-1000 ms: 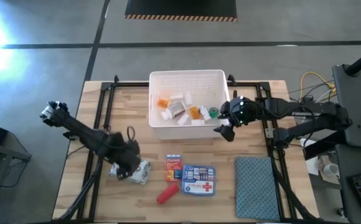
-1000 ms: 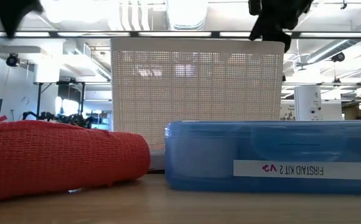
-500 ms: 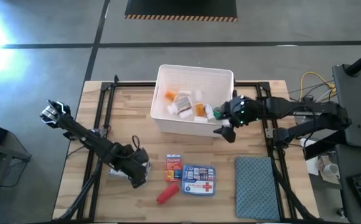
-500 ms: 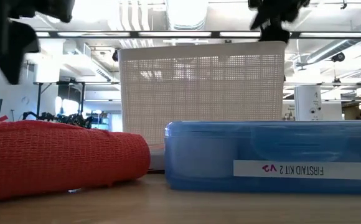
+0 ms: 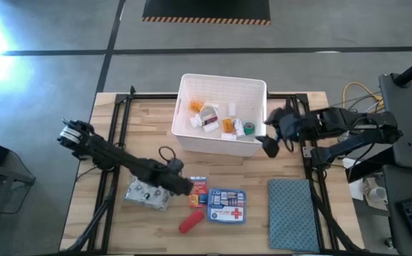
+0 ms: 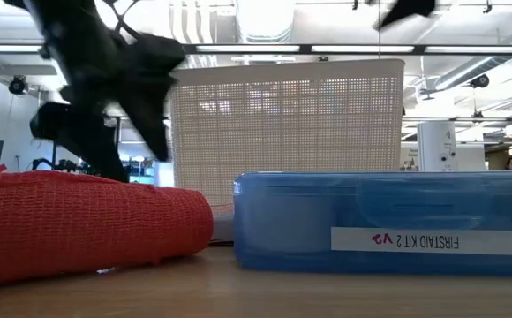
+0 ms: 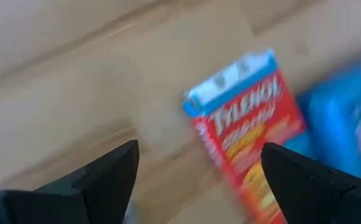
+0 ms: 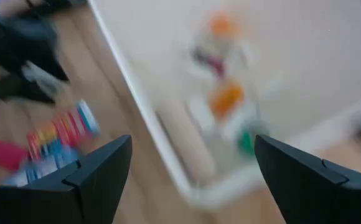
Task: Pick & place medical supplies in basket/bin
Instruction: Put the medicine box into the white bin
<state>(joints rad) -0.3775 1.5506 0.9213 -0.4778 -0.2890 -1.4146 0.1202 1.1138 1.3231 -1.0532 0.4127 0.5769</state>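
Observation:
The white perforated bin (image 5: 221, 91) stands at the table's far middle and holds orange vials (image 5: 227, 125), white bottles and a green tape roll (image 5: 249, 129). On the near part of the table lie the grey patterned pack (image 5: 148, 193), the red-blue box (image 5: 197, 190), the blue red-cross pouch (image 5: 226, 205) and the red tube (image 5: 190, 222). My left gripper (image 5: 180, 185) is open between the pack and the box, and the box (image 7: 246, 112) shows just ahead of its fingers. My right gripper (image 5: 267, 141) is open beside the bin's right wall, with the bin (image 8: 305, 50) ahead of it.
A teal-grey cloth mat (image 5: 291, 213) lies at the near right. Black frame rails (image 5: 117, 135) run along the table's left and right sides. In the low view, the red tube (image 6: 79, 221) and the blue pouch (image 6: 388, 221) stand in front of the bin (image 6: 287, 124).
My left gripper has moved from over the grey pack toward the table's right, up to the red-blue box; the pack stays on the table. The bin has slid a little to the right and turned slightly. My right gripper has drawn back to the right, away from the bin.

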